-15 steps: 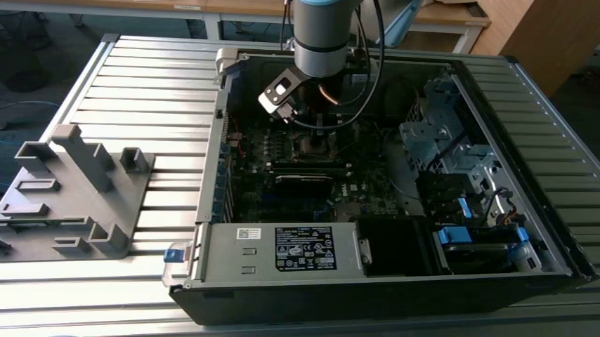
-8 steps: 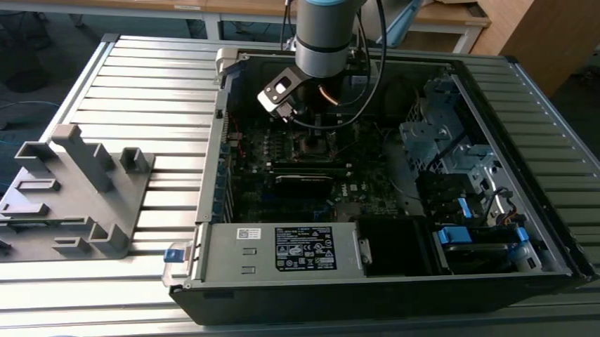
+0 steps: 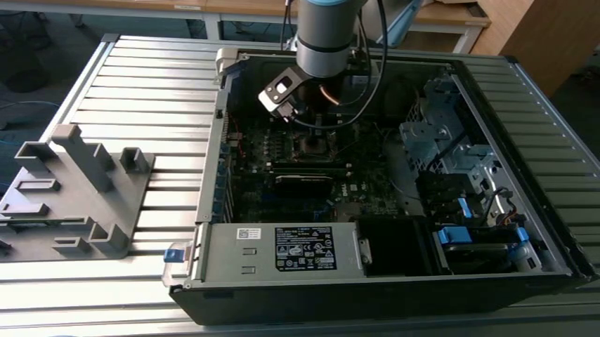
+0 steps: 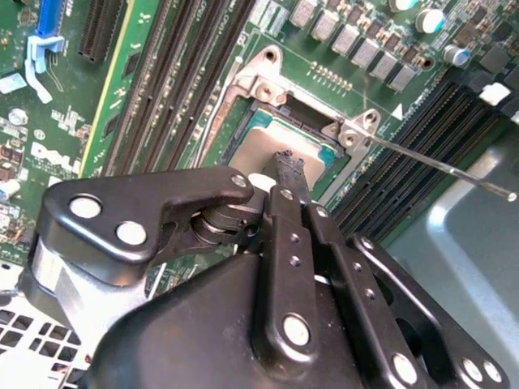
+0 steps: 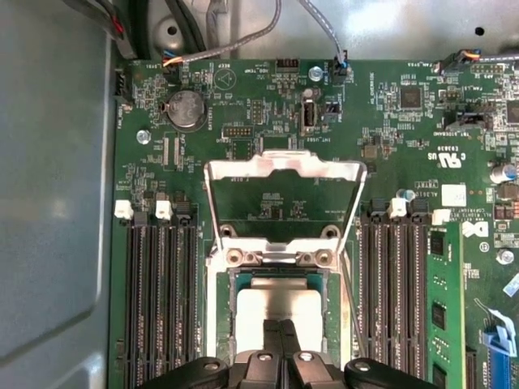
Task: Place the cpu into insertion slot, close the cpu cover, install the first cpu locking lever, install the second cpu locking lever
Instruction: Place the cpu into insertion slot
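Exterior view: tool (image 3: 316, 130) was down inside the case (image 3: 375, 302), right over the slot (image 3: 314, 146). Second wrist view: tool clenched, empty, tips right at the cpu (image 4: 266, 143) sitting in the slot. First wrist view: cover (image 5: 284, 166) stood flipped open.

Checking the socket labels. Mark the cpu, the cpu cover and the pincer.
cpu (image 5: 276, 301): first wrist view, on its grey metal top.
cpu cover (image 5: 284, 168): first wrist view, on the frame bar opposite its hinge.
pincer (image 5: 281, 324): first wrist view, midway between its fingertips.
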Available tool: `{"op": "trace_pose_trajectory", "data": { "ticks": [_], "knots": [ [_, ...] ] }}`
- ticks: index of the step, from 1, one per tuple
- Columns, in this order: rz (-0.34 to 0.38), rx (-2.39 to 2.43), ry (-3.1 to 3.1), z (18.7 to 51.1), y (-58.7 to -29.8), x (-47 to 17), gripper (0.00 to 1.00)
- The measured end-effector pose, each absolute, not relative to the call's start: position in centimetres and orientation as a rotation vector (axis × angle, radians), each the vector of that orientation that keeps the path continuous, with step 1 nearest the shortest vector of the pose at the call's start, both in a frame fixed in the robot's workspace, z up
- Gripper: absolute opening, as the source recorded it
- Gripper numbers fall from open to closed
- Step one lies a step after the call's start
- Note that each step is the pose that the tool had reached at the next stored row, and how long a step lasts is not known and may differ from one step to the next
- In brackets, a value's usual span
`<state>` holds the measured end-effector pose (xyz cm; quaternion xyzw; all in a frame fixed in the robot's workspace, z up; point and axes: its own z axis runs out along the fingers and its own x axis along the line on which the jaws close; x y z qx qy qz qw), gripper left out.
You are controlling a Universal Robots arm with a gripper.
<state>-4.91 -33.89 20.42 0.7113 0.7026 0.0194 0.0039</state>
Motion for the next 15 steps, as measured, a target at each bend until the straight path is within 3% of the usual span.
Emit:
{"op": "trace_pose_trajectory", "data": {
  "ticks": [15],
  "knots": [
    [0.061, 2.229, 2.202, 20.14, -33.89, -4.81, 0.11]
  ]
}}
